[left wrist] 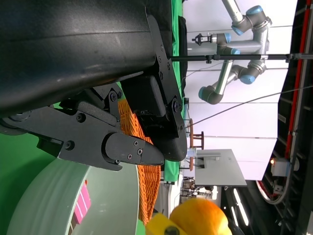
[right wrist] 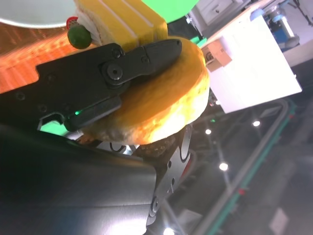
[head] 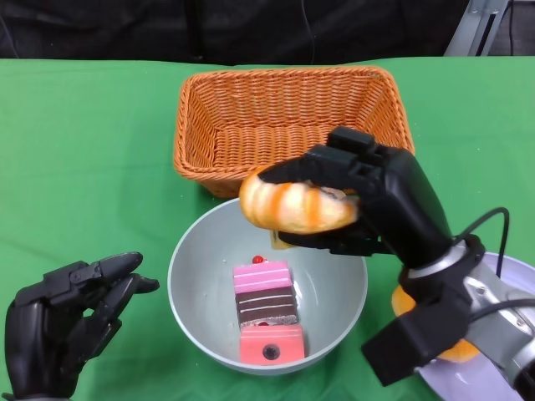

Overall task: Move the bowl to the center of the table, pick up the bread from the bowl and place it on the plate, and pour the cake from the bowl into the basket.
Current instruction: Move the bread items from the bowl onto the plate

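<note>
My right hand grips the round orange bread and holds it over the far rim of the grey bowl, just in front of the wicker basket. In the right wrist view a finger lies across the bread. A yellow cake piece sits right under the bread, lifted with it. A pink and brown layered cake lies in the bowl. My left hand is partly open and empty, left of the bowl. The pale plate shows at the lower right, mostly behind my right forearm.
An orange item lies under my right forearm at the plate's edge. Green cloth covers the table. In the left wrist view the basket stands beyond the bowl.
</note>
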